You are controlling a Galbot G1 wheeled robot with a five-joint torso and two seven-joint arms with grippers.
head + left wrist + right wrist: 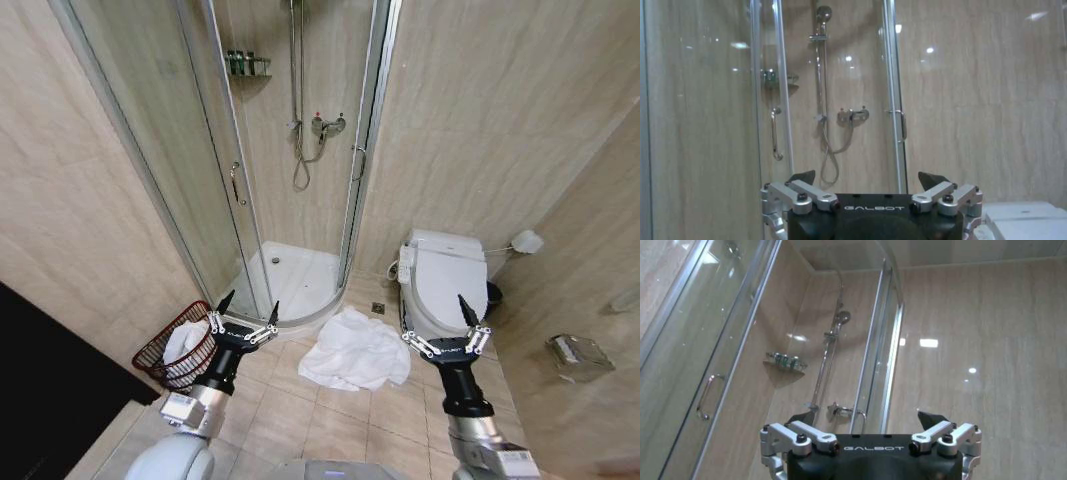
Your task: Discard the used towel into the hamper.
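The white towel [355, 352] lies crumpled on the floor tiles [330, 420], in front of the shower [290, 275] and beside the toilet [445, 280]. It sits between the two grippers. The left gripper [247, 309] and right gripper [468, 317] both hang above the floor, fingers spread and empty. The hamper [165, 350] stands by the left gripper, so the towel must go left.

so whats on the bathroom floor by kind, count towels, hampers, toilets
towels: 2, one crumpled on the tiles, one in the hamper
hampers: 1
toilets: 1
total: 4
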